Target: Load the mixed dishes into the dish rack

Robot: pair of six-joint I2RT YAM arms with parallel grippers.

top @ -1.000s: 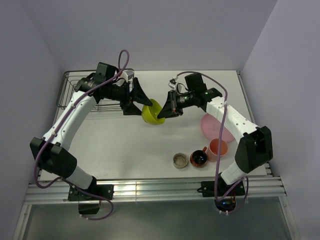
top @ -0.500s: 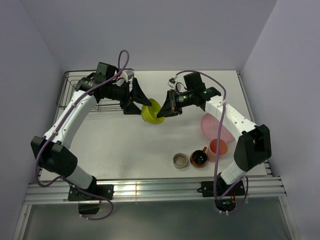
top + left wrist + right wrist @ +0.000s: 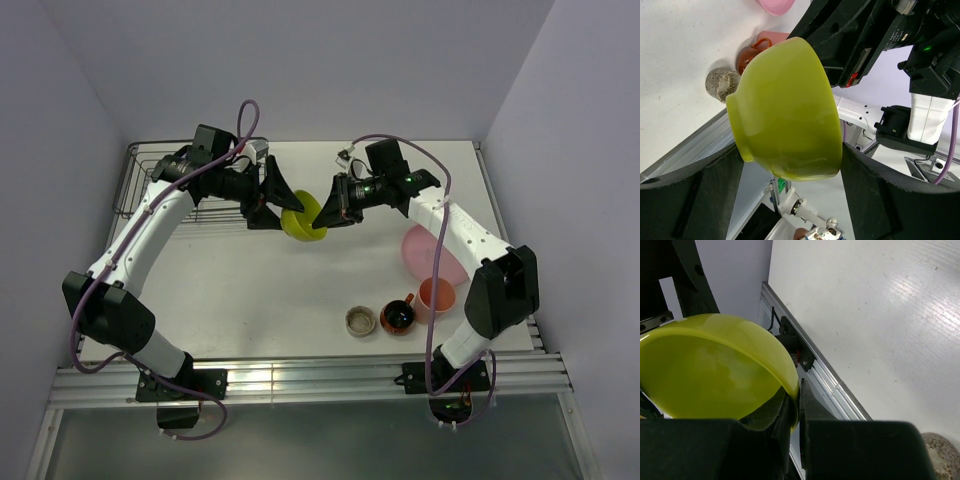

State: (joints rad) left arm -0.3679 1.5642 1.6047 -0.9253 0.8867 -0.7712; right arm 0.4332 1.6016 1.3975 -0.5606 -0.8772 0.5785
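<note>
Top external view, left to right: the dish rack (image 3: 130,188) stands at the far left corner of the table (image 3: 260,290), no dishes visible in it; the left gripper (image 3: 278,205) is just right of the rack, its jaws spread wide, one finger on each side of the lime-green bowl (image 3: 300,224); the left wrist view shows the bowl tilted between both fingers (image 3: 705,200), base toward the left one, but whether they press on it cannot be told; the bowl is held above the table, right of the rack; the right gripper (image 3: 327,210) is clenched on the bowl's rim, one finger inside and one outside, as the right wrist view confirms; near the front right of the table stand the beige-grey cup (image 3: 361,321), the orange-red mug (image 3: 397,318) just beside it and the salmon-pink cup (image 3: 437,295); the pink plate (image 3: 425,250) lies just behind that cup.
</note>
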